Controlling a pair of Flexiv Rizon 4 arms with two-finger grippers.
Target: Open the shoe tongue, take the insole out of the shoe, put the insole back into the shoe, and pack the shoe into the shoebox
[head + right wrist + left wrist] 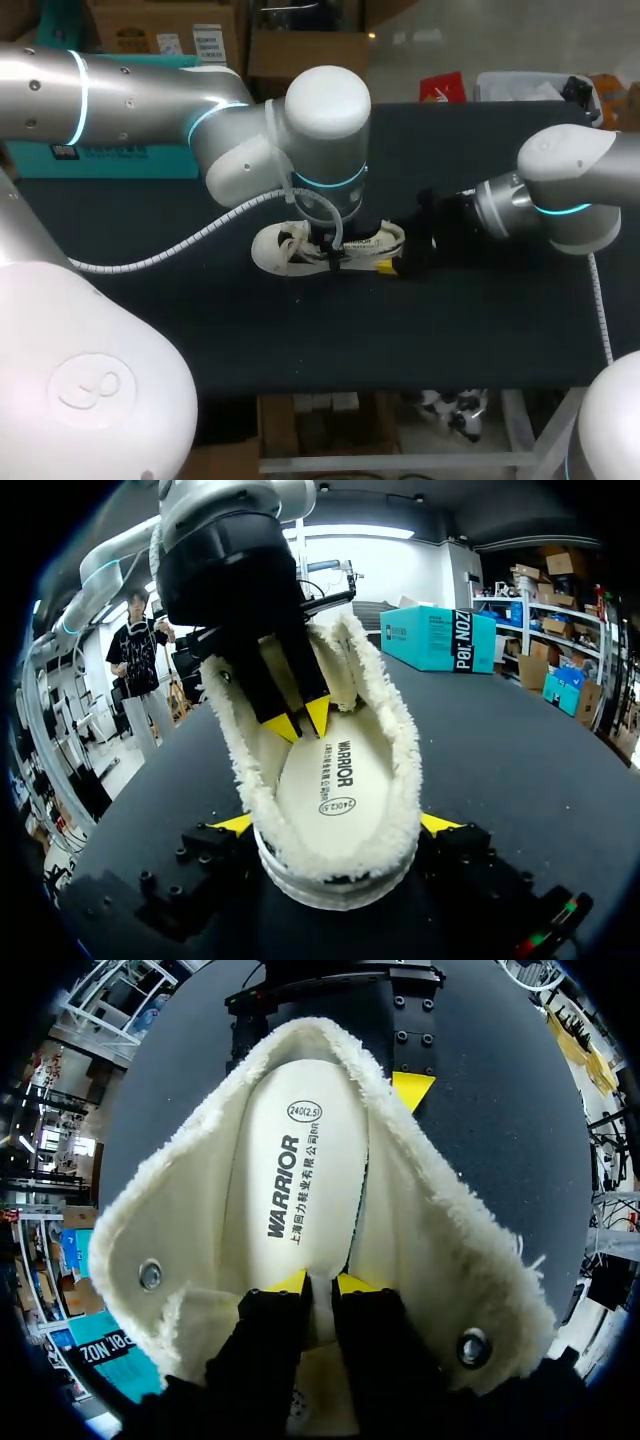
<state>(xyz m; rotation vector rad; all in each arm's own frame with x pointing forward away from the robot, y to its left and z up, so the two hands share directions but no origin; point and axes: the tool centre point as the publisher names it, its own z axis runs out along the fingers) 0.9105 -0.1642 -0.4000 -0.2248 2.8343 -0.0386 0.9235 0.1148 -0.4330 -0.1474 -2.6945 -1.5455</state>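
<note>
- Dark table (300,340) lies under both arms, and the shoe (275,250) sits about mid-table, toe to my left and heel to my right.
- The left gripper (320,1282) comes straight down into the shoe's mouth. Its tips are drawn almost together on the forepart of the insole (310,1180) with a pale sliver nipped between them, so I take it to have hold of the insole.
- The insole itself lies flat in the shoe, its heel end seated at the back. The fleece collar is splayed wide, so the opening looks done.
- The right gripper (337,825) is spread wide, one finger pressed to each side of the heel, clamping the shoe to the table.
- The step in hand, as I judge it, is drawing the insole out.
  - Peel the forepart up first, then pull slowly upward so the heel end slides free instead of buckling.
  - The pinch is thin and the fleece may drag on the insole's edges, so a quick tug could slip.
  - The heel clamp must hold firm, or the whole shoe may lift with the insole.
- The teal box (440,638), probably the shoebox, stands at the table's far left, well apart from the shoe.
</note>
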